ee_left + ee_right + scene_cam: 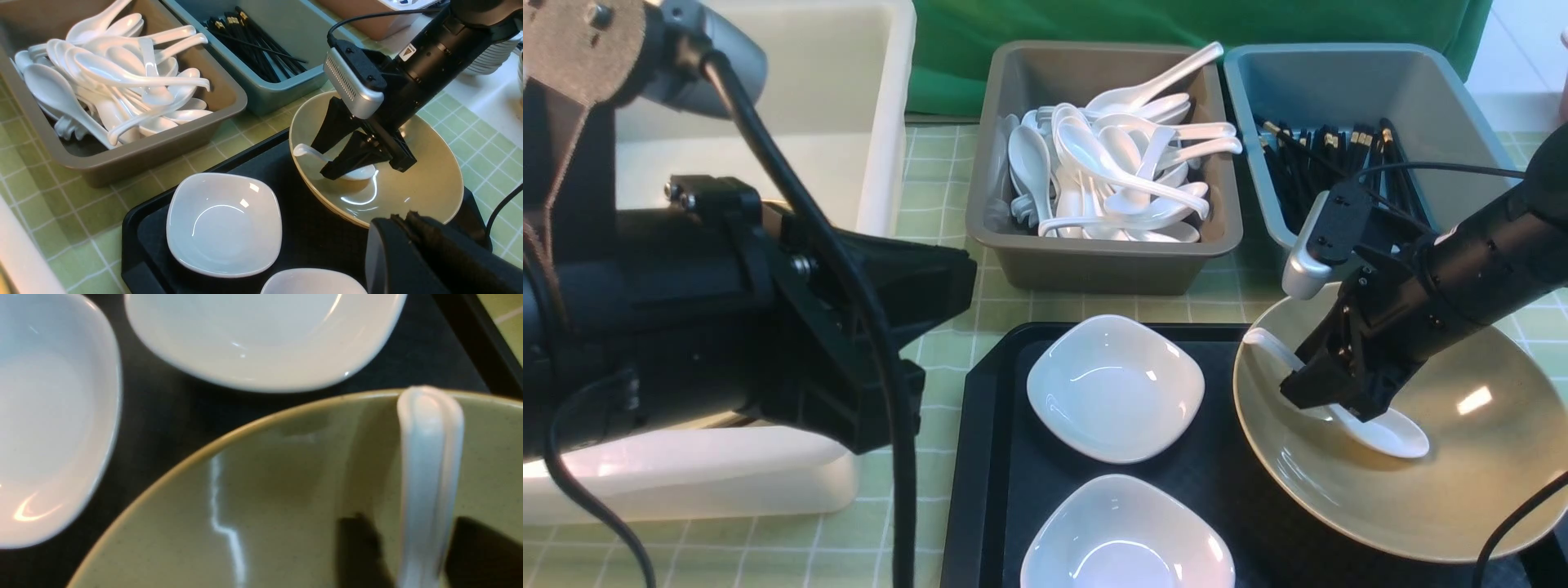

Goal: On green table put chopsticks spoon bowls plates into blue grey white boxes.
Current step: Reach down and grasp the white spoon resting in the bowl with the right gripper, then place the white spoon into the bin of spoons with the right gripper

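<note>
A glossy white spoon (1390,433) is lying in the wide tan bowl (1462,498), near right. The right gripper (1327,396) is straddling its handle, fingers partly open, not clamping. The left gripper (402,220) is sitting closed, empty.

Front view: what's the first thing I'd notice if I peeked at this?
The right gripper dips into the big tan bowl on the right, its jaws either side of a white spoon lying in it. Behind, in the middle, the grey-brown box is heaped with white spoons. In front of that box, two white dishes sit empty on the black tray.
</note>
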`<act>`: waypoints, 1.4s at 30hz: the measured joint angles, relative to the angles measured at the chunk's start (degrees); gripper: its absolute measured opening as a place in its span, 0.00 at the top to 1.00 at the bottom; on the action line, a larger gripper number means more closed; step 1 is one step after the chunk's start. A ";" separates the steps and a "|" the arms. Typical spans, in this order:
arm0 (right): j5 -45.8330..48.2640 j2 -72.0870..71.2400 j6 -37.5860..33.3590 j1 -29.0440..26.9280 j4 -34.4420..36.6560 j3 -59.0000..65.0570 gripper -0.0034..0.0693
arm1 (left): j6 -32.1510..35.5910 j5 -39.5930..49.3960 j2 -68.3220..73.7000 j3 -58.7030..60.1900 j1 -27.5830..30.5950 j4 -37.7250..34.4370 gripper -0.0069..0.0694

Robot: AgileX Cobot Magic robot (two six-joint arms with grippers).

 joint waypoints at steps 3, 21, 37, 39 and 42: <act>-0.05 0.00 0.00 0.00 0.07 0.00 0.78 | 0.00 0.00 0.00 0.00 0.00 0.00 0.91; 8.27 -0.13 12.81 0.00 -0.03 -18.18 0.77 | -0.06 0.05 0.00 0.00 0.00 -0.40 0.91; -3.85 24.44 12.85 4.08 25.96 -50.09 0.77 | -0.06 1.88 0.11 0.00 0.00 -0.44 0.91; -4.86 29.42 13.34 5.00 23.96 -53.48 0.76 | -0.13 2.56 0.11 0.00 0.00 -0.44 0.91; -4.49 31.51 17.05 5.27 17.73 -54.84 0.68 | -0.63 4.47 0.11 0.00 0.00 -0.44 0.91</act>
